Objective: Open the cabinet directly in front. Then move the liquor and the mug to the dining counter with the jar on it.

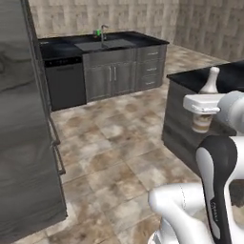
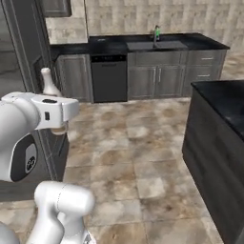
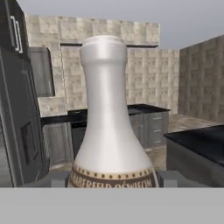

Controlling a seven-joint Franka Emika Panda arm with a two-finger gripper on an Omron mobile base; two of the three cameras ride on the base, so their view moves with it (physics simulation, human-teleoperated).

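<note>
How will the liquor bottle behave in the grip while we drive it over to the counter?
The liquor looks rigid and glossy, so it may slip if jolted. The gripper holds its wide lower body while the long neck stands above, so it could tilt in the jaws on sharp turns. It probably breaks if dropped on the tiled floor.

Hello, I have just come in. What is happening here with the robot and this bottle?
The white robot arm is carrying the liquor, a pale bottle with a narrow neck, upright in its end effector, up off the tiled floor. A black-topped counter lies close on the robot's right. Against the far wall stands another black counter with a sink and faucet. The bottle is not set down on any surface yet.
</note>
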